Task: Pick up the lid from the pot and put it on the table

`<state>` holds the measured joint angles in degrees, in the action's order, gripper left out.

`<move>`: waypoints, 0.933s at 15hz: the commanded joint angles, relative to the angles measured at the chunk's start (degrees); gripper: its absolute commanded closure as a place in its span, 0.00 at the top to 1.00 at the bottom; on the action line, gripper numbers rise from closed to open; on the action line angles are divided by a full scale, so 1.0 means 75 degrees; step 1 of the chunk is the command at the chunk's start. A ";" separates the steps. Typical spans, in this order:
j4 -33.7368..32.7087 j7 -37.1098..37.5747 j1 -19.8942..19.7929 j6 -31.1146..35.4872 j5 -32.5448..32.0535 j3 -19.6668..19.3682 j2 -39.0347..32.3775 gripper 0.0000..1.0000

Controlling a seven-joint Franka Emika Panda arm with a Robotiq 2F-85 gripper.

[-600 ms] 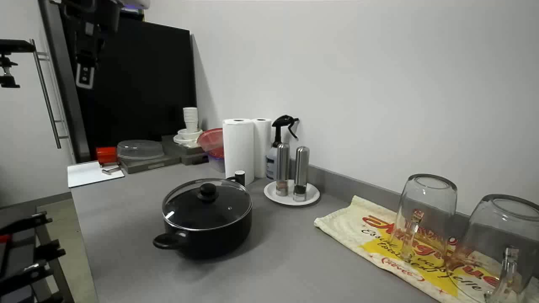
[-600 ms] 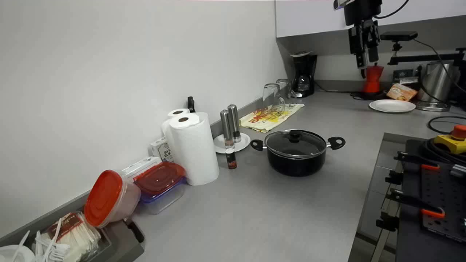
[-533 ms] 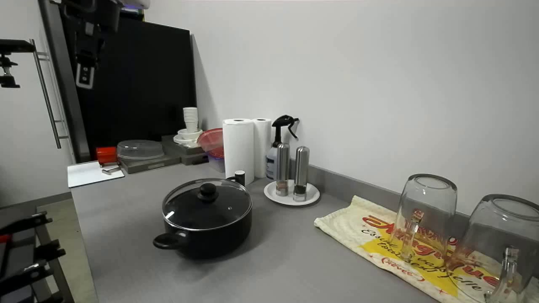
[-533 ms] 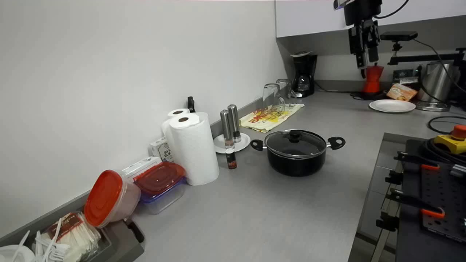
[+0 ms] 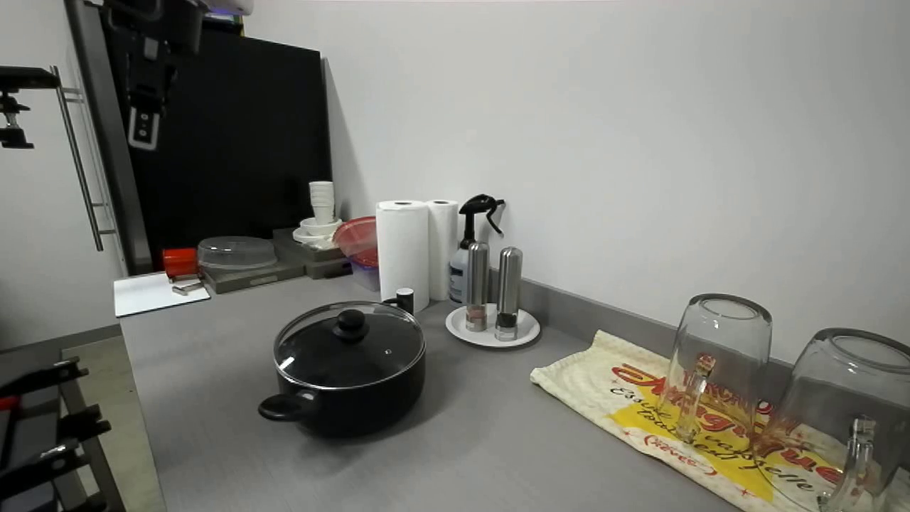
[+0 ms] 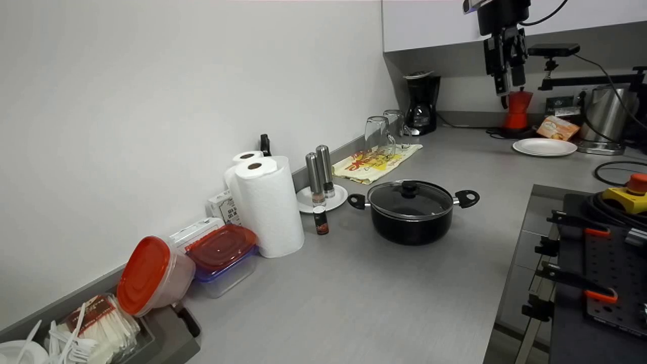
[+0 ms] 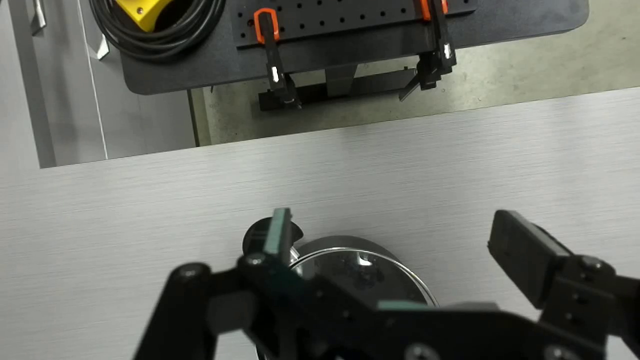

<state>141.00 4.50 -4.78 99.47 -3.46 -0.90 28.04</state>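
No visible shift this past half-second: the Robotiq gripper (image 7: 392, 220) hangs high, jaws spread wide, gripping nothing! The see-through, black-knobbed lid (image 6: 410, 203) sits level on the black cooking pot (image 6: 412, 231), so I'd say the move to the grey countertop (image 6: 354, 303) hasn't begun.

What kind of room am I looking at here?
Probably a kitchen or break room: a pot sits on the counter, and in an exterior view there are paper towels and a coffee maker along the wall.
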 commanded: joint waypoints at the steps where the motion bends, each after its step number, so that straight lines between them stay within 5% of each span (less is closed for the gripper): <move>1: -0.0010 0.0015 0.0046 -0.0012 -0.0017 -0.0042 -0.0003 1.00; 9: -0.2618 -0.0003 -0.0101 0.0975 -0.1575 0.0056 -0.0714 1.00; 14: -0.4277 -0.0063 0.0128 0.1758 -0.1364 0.0088 -0.2056 1.00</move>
<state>116.77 4.43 -4.85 110.69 -14.45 -0.58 20.97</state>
